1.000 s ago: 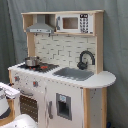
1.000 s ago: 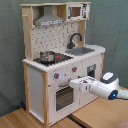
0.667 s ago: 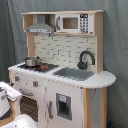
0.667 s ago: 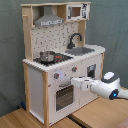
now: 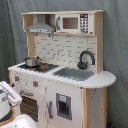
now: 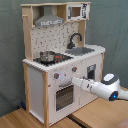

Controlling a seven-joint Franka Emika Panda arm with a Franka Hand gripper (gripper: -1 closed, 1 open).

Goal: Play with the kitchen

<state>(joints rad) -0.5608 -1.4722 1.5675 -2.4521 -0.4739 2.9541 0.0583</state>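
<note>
The arm (image 6: 100,87) is reaching toward the kitchen (image 6: 60,60) front in the second exterior view, with its tip near the oven door (image 6: 64,96), just below the knobs (image 6: 56,76); I cannot tell if the hand is open or closed. The kitchen is standing on a wooden surface (image 6: 95,115). A pot (image 6: 47,55) is sitting on the stove, the faucet (image 6: 75,38) rising beside the sink (image 6: 80,50).

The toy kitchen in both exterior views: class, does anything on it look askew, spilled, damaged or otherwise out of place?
Nothing stands out. The toy kitchen stands upright, its oven door is closed, and the small pot sits level on the stove. The sink shows no spill. The robot arm reaches toward the front panel near the knobs.
</note>
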